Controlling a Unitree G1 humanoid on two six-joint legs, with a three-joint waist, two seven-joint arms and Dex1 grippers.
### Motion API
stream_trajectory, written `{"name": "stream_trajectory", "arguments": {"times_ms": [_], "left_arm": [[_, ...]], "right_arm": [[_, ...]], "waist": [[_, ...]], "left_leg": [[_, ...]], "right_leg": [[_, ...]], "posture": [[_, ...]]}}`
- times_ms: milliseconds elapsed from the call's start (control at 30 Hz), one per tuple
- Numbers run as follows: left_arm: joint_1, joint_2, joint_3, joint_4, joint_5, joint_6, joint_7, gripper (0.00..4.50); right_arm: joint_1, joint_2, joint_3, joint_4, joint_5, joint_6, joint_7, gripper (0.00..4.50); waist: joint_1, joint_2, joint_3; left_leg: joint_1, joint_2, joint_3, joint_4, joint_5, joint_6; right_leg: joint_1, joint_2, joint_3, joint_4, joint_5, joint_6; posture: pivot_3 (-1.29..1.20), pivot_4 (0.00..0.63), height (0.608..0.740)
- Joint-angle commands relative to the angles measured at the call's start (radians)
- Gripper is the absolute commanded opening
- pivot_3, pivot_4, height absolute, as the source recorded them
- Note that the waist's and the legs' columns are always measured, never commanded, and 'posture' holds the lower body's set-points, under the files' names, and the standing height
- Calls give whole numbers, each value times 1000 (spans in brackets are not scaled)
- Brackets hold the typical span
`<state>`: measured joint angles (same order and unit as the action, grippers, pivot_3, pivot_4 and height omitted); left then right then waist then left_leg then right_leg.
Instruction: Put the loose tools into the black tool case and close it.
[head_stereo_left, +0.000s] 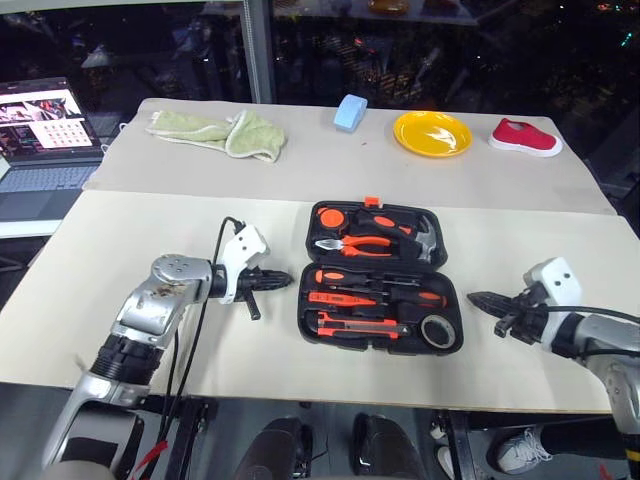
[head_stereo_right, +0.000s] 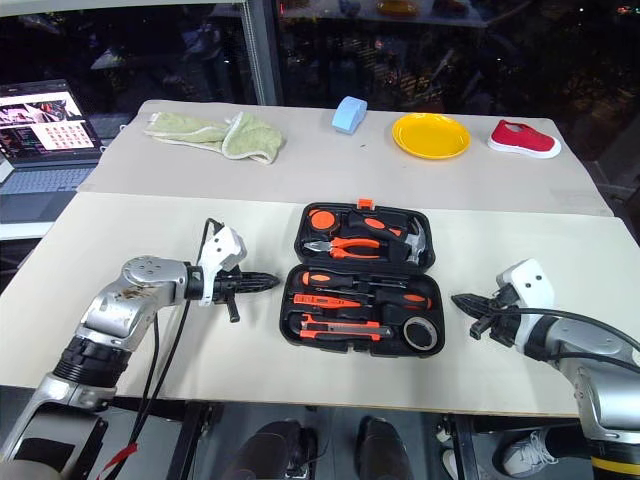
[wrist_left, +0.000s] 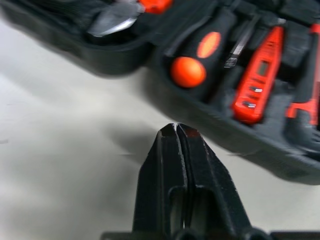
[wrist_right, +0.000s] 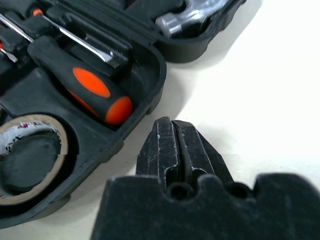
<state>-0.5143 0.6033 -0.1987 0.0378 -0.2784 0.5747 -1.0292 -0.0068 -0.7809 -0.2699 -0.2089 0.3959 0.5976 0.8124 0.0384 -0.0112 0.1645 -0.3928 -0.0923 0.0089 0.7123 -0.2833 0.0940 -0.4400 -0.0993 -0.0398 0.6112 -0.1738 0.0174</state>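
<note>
Nearest the camera, the robot's two arms reached over the front of a pale bench (head_stereo_left: 140, 330). The left gripper (head_stereo_left: 283, 281) had its jaws pressed fully together, holding nothing, its tip just beside the left edge of the black tool case (head_stereo_left: 305, 300). The right gripper (head_stereo_left: 475, 298) was likewise closed and empty, its tip near the case's right edge but apart from it.

The case lay open and flat in the middle of the bench, between the two grippers, its long axis running left to right. Its lid half lay farther from the robot, with the small orange latch (head_stereo_left: 371, 201) at the far edge. That half held the pliers (head_stereo_left: 352, 245) and hammer (head_stereo_left: 425, 238).

The nearer half held the loose tools, each lying along the case's length: two screwdrivers (head_stereo_left: 345, 277), a slim tester screwdriver (head_stereo_left: 345, 298) and the utility knife (head_stereo_left: 355, 324). The tape roll (head_stereo_left: 439, 331) sat in the near right corner.

No tool lay loose on the bench, so the packing looked done (as far as could be seen). Closing the lid and latching it appeared to be what remained.
</note>
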Motion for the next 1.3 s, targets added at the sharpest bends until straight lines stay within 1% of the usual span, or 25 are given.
{"name": "stream_trajectory", "arguments": {"times_ms": [33, 200, 300, 500, 667, 800, 967, 1100, 1167, 1300], "left_arm": [[-9, 5, -10, -45, 0, 30, -2, 0], [1, 10, -35, -46, 22, 21, -6, 0], [10, 13, -42, -69, 10, 20, -35, 0], [29, 12, -80, -80, 37, -10, -54, 0], [61, 21, -91, -139, 18, -1, -87, 0], [109, 61, -121, -155, 52, -46, -116, 0], [158, 104, -138, -159, 86, -107, -133, 0], [181, 126, -130, -173, 76, -111, -153, 0], [186, 139, -129, -163, 89, -119, -155, 0], [150, 150, -103, -73, 123, -139, -129, 0]], "right_arm": [[-23, -22, 28, 8, -28, -44, 14, 28], [-48, -23, 89, 12, -42, -73, 52, 28], [-54, -32, 108, 13, -53, -90, 71, 28], [-19, -55, 126, -15, -61, -111, 119, 28], [29, -71, 123, -49, -71, -134, 137, 28], [99, -90, 113, -93, -74, -152, 156, 28], [179, -87, 87, -160, -54, -152, 169, 28], [224, -84, 79, -201, -54, -151, 167, 28], [235, -85, 75, -202, -62, -152, 156, 28], [228, -102, 52, -159, -79, -163, 150, 28]], "waist": [[-1, 0, 0], [-1, 0, 0], [-3, 0, 0], [-2, 0, 0], [-1, 0, 0], [-2, 0, 0], [-1, 1, -1], [-2, 2, -1], [-2, 3, -2], [-2, 3, -3]], "left_leg": [[0, 0, 0, 0, 0, 0], [0, 0, 0, 0, 0, 0], [0, 0, 0, 0, 0, 0], [0, 0, 0, 0, 0, 0], [0, 0, 0, -1, 0, 0], [0, 0, 0, -1, 0, 0], [3, 1, 0, -2, 0, 0], [4, 2, 0, -2, 0, 0], [5, 2, 0, -2, -1, 0], [6, 2, 0, -2, -1, 0]], "right_leg": [[0, 0, 0, 0, 0, 0], [0, 0, 0, 0, 0, 0], [0, 0, 0, 0, 0, 0], [0, 0, 0, 0, 0, 0], [-1, 0, 0, 0, 0, 0], [-1, 0, 0, 0, 0, 0], [1, 0, 1, -1, -1, 0], [1, 1, 1, -1, -1, -1], [1, 1, 1, -1, -1, 0], [2, 1, 1, -1, -1, 0]], "posture": [[0, 150, 732], [0, 150, 732], [0, 150, 732], [0, 150, 732], [0, 150, 732], [0, 150, 732], [0, 150, 732], [0, 150, 732], [0, 150, 732], [0, 150, 732]]}}
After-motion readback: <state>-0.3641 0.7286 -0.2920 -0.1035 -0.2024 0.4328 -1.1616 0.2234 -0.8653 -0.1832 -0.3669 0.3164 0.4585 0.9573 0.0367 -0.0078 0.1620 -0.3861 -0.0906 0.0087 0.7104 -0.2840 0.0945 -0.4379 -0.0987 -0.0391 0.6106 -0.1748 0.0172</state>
